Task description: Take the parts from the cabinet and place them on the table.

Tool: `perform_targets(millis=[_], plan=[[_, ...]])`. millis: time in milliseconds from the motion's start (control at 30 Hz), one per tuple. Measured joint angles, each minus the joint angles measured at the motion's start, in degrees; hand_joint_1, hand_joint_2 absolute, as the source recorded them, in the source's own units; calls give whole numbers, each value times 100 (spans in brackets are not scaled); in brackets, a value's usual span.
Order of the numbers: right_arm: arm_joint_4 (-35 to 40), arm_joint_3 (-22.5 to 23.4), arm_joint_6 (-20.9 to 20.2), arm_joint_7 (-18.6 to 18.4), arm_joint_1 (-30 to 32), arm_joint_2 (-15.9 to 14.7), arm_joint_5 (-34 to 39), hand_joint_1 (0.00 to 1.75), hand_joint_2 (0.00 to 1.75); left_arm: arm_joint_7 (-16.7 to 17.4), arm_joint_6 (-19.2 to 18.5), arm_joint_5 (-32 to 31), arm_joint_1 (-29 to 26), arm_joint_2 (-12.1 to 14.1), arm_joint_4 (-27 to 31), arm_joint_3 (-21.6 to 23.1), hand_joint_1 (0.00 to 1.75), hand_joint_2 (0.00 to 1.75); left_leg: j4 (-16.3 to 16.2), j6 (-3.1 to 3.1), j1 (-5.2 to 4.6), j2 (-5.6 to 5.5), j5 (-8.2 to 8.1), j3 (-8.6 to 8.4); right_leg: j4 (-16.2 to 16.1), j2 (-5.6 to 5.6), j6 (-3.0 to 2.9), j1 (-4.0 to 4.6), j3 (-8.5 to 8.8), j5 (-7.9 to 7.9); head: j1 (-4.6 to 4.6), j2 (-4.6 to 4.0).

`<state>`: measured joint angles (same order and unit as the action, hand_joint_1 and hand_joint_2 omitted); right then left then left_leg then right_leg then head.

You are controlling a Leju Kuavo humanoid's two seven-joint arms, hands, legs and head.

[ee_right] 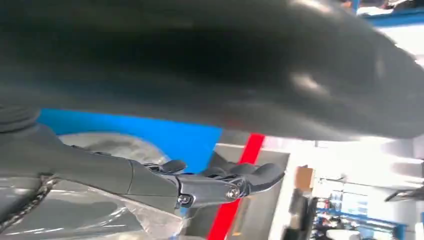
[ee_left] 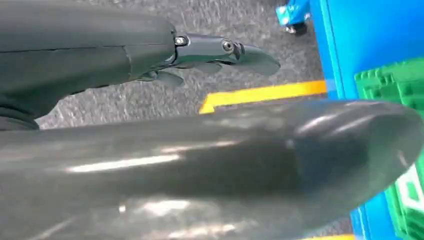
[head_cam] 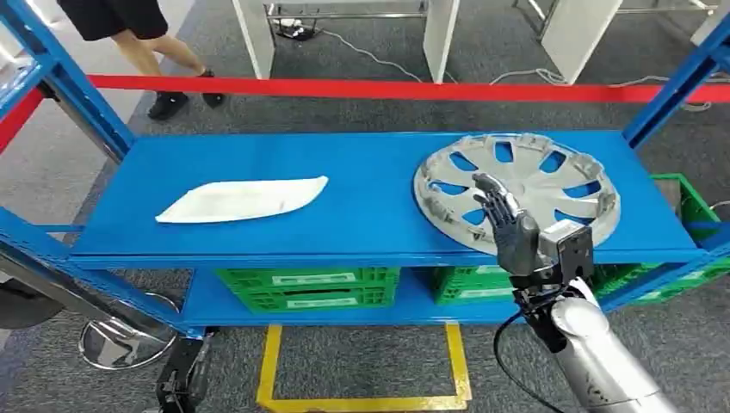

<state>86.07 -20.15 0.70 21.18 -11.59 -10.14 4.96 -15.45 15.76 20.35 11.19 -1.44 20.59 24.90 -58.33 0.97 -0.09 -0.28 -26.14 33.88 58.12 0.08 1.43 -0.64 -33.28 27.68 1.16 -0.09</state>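
Your right hand (head_cam: 508,225) hovers over the hubcap (head_cam: 516,191), fingers (head_cam: 487,196) spread, gripping nothing.
Grasp its near rim badly and it could slide off the shelf (head_cam: 258,155).

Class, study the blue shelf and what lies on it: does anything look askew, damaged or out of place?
Nothing looks damaged or spilled. The silver wheel cover lies on the blue shelf, its near rim close to the front edge by the right hand. The white part lies flat, slightly angled.

green crates (head_cam: 307,287) sat on the lower shelf, yellow floor tape (head_cam: 361,400) marked a box below them – a red barrier strip (head_cam: 344,88) ran behind, with a person's legs (head_cam: 159,60) on grey carpet and white table legs (head_cam: 441,39) beyond.
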Motion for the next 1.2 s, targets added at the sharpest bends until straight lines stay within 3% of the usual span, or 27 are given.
perform_targets(millis=[67,133,200,233,267,300,333,400,433,567,633,667,733,767,800,833,900,933,967,1000,1067,1100,1133,1200], plan=[[-4,-7,2,4,-4,0,2,0,0,0,0,0,5,2,-2,0,0,0,6,-49,7,-2,-14,-20,-19,4,-62,-17,14,-11,4,0],[-4,-7,2,11,-13,0,4,0,0,-2,0,-2,21,15,-2,0,0,0,-297,-118,14,4,-226,93,-47,-14,-146,-42,73,0,-31,0],[-9,-7,2,17,-12,0,9,0,0,-2,0,-2,7,13,-2,0,0,0,-1202,-159,41,6,-616,533,-47,-16,-182,-34,89,23,-28,0],[-11,-9,2,20,-7,0,9,0,0,-2,0,-4,-6,13,-4,2,0,0,-1604,-167,42,6,-733,748,-46,-14,-196,-30,95,33,-33,0],[-13,-15,2,24,3,0,11,0,0,-2,7,-11,-14,13,-7,2,0,0,-1797,-164,42,6,-723,877,-46,-4,-202,-26,107,47,-33,0],[-13,-20,2,26,11,0,13,0,0,-2,7,-13,-14,15,-9,2,0,0,-1714,-152,41,6,-579,866,-46,3,-202,-23,131,62,-31,0],[-13,-22,2,33,13,0,15,0,0,-4,11,-15,-10,17,-9,2,0,0,-1394,-128,40,5,-319,746,-46,10,-200,-17,163,84,-35,0],[-13,-24,2,41,8,0,17,0,0,-13,22,-24,-3,26,-9,2,0,0,-339,-14,9,3,278,298,-50,15,-179,-2,255,147,-35,0],[-15,-24,2,48,3,0,15,0,0,-18,31,-42,9,37,-9,0,0,0,-186,54,-10,7,189,188,-59,9,-154,8,266,171,-15,0],[-39,-33,4,70,-11,0,-2,0,0,-44,66,-63,27,28,-9,2,0,0,74,128,-29,8,89,96,-14,-5,11,3,270,106,-13,0],[-52,-31,11,90,-53,4,-18,0,0,-61,63,-70,43,26,-11,2,0,0,139,156,22,6,90,-41,230,-6,38,-2,122,257,7,0],[-57,-33,11,94,-85,0,-20,0,0,-68,61,-72,59,26,-11,0,0,0,139,180,22,4,72,-56,577,-2,67,-7,-59,418,31,0],[-90,-33,20,96,-70,-7,-35,0,0,-68,37,-96,56,17,-11,0,0,0,138,193,20,1,25,-81,1468,-3,108,-13,-617,768,35,0],[-111,-35,17,96,-50,-7,-35,0,0,-68,26,-109,43,17,-11,0,0,0,134,188,21,0,0,-102,1708,-3,125,-13,-822,797,37,0],[-127,-37,17,96,-35,-7,-37,0,0,-68,24,-114,28,13,-11,0,0,0,134,178,23,-4,-31,-143,1662,-5,139,-17,-881,665,39,0],[-144,-37,17,98,-36,-7,-37,0,0,-68,24,-114,21,9,-11,0,0,0,132,161,29,-8,-70,-194,1386,-6,147,-26,-821,404,35,0],[-162,-37,17,103,-38,-9,-37,0,0,-68,13,-116,29,7,-11,0,0,0,124,106,44,-9,-172,-333,375,-16,166,-54,-451,-330,35,0],[-179,-37,17,103,-34,-13,-35,0,0,-68,11,-116,32,9,-13,0,0,0,125,67,42,-9,-215,-365,163,-8,164,-49,-347,-378,31,0],[-199,-48,15,105,-48,-13,-35,0,0,-70,11,-116,53,7,-17,0,0,0,83,43,26,-7,-222,-362,-29,-20,117,-6,-361,-194,35,0],[-201,-50,13,101,-40,-13,-35,0,0,-74,11,-116,59,7,-17,0,0,0,68,2,22,-8,-253,-319,46,-16,-10,-4,-295,-277,37,2],[-205,-50,20,105,-22,-13,-35,0,0,-85,9,-133,42,7,-20,2,0,0,52,-57,25,2,-280,-369,48,-10,-92,15,-297,-220,31,2],[-203,-50,35,111,-34,-13,-41,0,175,-87,15,-140,51,15,-20,2,0,0,27,-89,26,2,-325,-362,18,-9,-119,-30,-227,-224,22,2],[-203,-50,63,114,-46,-13,-63,0,175,-92,15,-151,63,15,-20,2,0,0,-157,-113,29,5,-363,-304,5,-9,-144,-35,-172,-210,9,2],[-212,-50,157,46,-72,-13,-153,0,175,-90,15,-157,76,9,-20,2,0,0,-926,-163,50,9,-675,100,4,-21,-202,-28,-130,-162,-2,0]])
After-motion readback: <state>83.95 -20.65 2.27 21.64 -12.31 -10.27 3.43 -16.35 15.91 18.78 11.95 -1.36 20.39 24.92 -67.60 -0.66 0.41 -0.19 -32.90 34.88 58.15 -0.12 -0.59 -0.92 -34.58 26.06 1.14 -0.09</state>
